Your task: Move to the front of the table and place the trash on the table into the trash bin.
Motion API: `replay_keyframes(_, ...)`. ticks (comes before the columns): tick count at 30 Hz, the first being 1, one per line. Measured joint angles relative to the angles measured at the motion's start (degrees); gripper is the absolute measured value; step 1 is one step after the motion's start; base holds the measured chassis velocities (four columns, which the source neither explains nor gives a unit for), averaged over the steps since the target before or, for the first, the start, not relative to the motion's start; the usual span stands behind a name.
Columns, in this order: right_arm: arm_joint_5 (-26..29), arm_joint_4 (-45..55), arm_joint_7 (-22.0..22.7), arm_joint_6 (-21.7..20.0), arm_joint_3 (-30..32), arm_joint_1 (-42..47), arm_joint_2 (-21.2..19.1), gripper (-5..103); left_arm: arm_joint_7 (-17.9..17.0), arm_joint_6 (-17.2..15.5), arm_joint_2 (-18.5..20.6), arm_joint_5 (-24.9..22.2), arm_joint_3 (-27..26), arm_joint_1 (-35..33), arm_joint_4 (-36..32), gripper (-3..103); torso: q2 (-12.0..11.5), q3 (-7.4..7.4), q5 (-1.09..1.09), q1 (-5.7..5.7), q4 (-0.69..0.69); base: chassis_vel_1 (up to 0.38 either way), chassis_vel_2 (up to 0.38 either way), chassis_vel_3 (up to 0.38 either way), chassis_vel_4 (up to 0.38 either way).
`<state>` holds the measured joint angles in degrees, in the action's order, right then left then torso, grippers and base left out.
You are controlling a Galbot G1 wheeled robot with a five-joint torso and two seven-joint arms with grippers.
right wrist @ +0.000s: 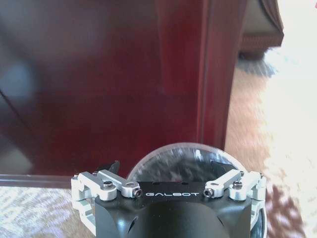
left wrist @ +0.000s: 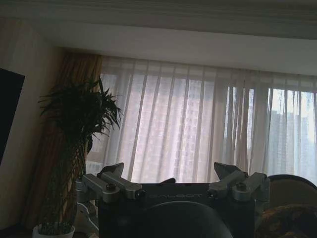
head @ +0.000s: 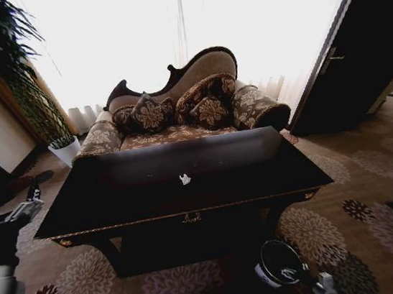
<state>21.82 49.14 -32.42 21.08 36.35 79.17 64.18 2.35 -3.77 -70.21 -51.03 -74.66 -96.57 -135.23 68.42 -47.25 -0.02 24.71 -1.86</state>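
The dark glossy table (head: 116,194) stands straight ahead, with gold trim along its front edge. A small white scrap of trash (head: 185,180) lies near the middle of its top. On the carpet at the table's near right corner is the round black trash bin (head: 280,263), whose shiny rim (right wrist: 183,148) curves just beyond my right gripper (right wrist: 166,166). That gripper is open and faces a reddish wood panel. My left gripper (left wrist: 168,173) is raised at the table's left end (head: 30,201); it is open with nothing in it and points at the curtains.
A patterned sofa (head: 177,106) with cushions stands right behind the table. A white plant pot (head: 66,151) and a tall plant (left wrist: 79,129) are at the back left. A dark door (head: 359,60) is at the right. Patterned carpet (head: 362,197) lies open to the right of the table.
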Motion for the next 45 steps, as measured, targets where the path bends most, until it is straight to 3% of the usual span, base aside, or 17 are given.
replay_keyframes(17,0.10,27.72,-6.44,6.22,13.91,18.14,3.04,100,0.02,0.65,1.88,0.21,4.33,4.19,2.04,100,0.00,0.00,0.00,0.00,0.00,0.000,0.000,0.000,0.000)
replay_keyframes(21,2.28,34.55,-16.59,8.08,18.68,21.43,6.42,100,0.05,1.29,1.90,0.86,5.37,5.05,2.74,100,0.00,0.00,0.02,0.00,0.01,0.000,0.000,0.000,0.000)
replay_keyframes(22,2.28,34.55,-16.59,8.08,18.68,21.43,6.42,100,0.05,1.29,1.90,0.86,5.37,5.05,2.74,100,0.00,0.00,0.02,0.00,0.01,0.000,0.000,0.000,0.000)
replay_keyframes(24,4.10,37.85,-20.97,8.88,19.88,23.07,7.66,100,0.06,1.58,1.59,1.17,6.20,5.32,2.90,100,0.00,0.00,0.02,0.00,-0.01,0.000,0.000,0.000,0.000)
replay_keyframes(31,8.98,46.77,-24.65,12.95,22.65,26.59,8.28,100,0.04,1.66,0.87,1.32,6.85,5.81,2.71,100,0.00,0.00,0.02,0.00,0.01,0.000,0.000,0.000,0.000)
replay_keyframes(36,15.60,53.87,-30.48,13.69,27.13,27.81,7.52,100,-0.01,1.67,1.07,1.19,6.71,6.21,3.20,100,-0.01,0.00,0.00,0.00,0.01,0.000,0.000,0.000,0.000)
replay_keyframes(42,19.84,58.60,-29.83,12.93,28.32,28.18,7.40,100,-0.02,1.56,0.92,1.21,6.82,6.36,3.20,100,-0.01,0.00,0.02,0.00,0.01,0.000,0.000,0.000,0.000)
replay_keyframes(45,21.69,62.49,-26.13,11.82,27.88,28.38,7.42,100,-0.05,1.47,0.79,1.30,6.84,6.35,3.13,100,-0.01,0.00,0.01,0.00,0.01,0.000,0.000,0.000,0.000)
